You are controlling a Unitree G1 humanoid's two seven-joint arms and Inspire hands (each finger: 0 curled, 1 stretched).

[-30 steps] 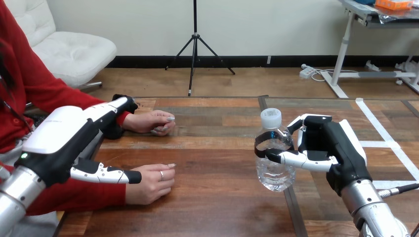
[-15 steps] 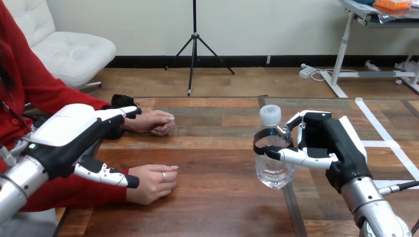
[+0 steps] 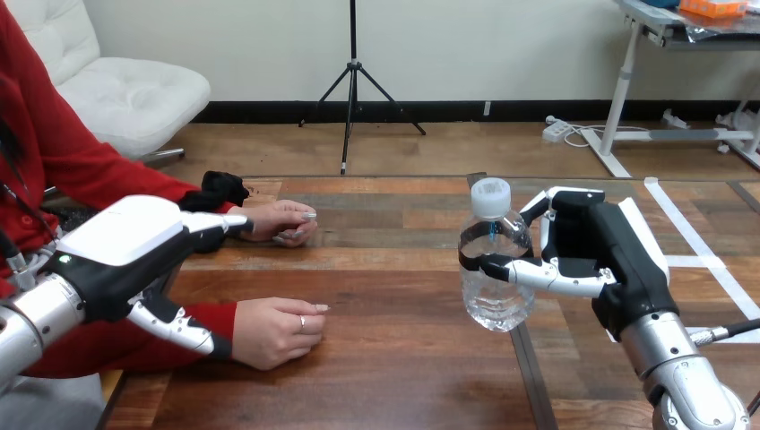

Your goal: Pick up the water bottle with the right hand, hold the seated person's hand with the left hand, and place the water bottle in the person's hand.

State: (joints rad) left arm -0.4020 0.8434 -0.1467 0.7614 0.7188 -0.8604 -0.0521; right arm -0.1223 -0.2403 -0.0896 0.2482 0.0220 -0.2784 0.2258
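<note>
A clear water bottle (image 3: 491, 273) with a white cap is upright at the table's middle right, its base several centimetres above the wood. My right hand (image 3: 596, 246) is shut on it, fingers wrapped round its upper body from the right. My left hand (image 3: 125, 237) hovers over the person's near forearm in a red sleeve, fingers straight and pointing right. Its thumb (image 3: 184, 330) lies along the wrist of the person's near hand (image 3: 278, 331), which rests palm down on the table. I cannot tell whether the thumb touches it. The person's far hand (image 3: 282, 221) rests loosely closed further back.
A black bundle (image 3: 220, 190) lies by the person's far wrist. White tape lines (image 3: 690, 235) mark the wooden table (image 3: 394, 358) at the right. A dark seam (image 3: 529, 376) runs through the table below the bottle.
My right hand has carried the bottle slightly up. My left hand has drawn back to the left and lowered; its thumb has moved from the back to the wrist of the near hand.
</note>
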